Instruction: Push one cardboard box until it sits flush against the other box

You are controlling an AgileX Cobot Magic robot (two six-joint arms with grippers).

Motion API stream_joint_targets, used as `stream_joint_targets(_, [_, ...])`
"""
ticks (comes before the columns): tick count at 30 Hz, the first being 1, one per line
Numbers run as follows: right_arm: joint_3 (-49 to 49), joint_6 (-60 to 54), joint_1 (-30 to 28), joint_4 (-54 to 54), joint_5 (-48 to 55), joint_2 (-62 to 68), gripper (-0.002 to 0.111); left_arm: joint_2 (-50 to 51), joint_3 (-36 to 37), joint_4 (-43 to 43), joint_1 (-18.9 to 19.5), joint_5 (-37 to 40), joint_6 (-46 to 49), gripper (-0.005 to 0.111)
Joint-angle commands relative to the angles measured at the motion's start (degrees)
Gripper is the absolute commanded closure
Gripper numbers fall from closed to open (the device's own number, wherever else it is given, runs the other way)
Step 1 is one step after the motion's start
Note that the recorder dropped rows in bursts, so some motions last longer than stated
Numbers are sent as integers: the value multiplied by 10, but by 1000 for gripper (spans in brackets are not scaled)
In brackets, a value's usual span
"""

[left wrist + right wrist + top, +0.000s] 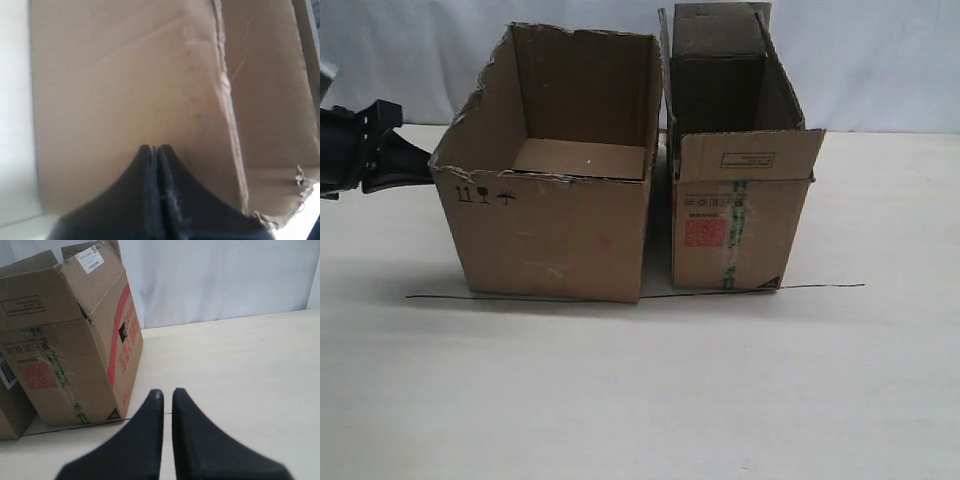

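The wide cardboard box (555, 235) with the torn rim stands left of centre, its arrow-and-umbrella symbols facing the camera. The other box (740, 225), narrower and taller, stands just to its right with its red-orange label and green tape in front. A narrow gap separates the two. My left gripper (420, 160) is shut, its tips resting against the wide box's outer left wall (125, 75); the left wrist view shows the fingertips (150, 148) pressed together. My right gripper (167, 392) hovers over the table (240, 370) to the right of the other box (65, 350), fingers nearly together, holding nothing.
A thin dark line (820, 287) runs along the table under both boxes' front edges. A white wall (880, 60) closes off the back. A corner of the wide box (12, 412) with a white label shows beside the other box in the right wrist view.
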Motion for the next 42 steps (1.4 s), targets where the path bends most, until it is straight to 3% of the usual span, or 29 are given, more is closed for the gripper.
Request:
stream_joint_targets(1, [3,-6,2,1,-5,-2,103,0,-2,-15,-27,-15,7,107])
stream_joint_targets(23, [3,-6,2,1,-5,-2,103,0,-2,-64,-34,-14,7,107])
stream_joint_targets(42, [3,-6,2,1,-5,-2,103,-2,7,-42,-27,-16,5,107])
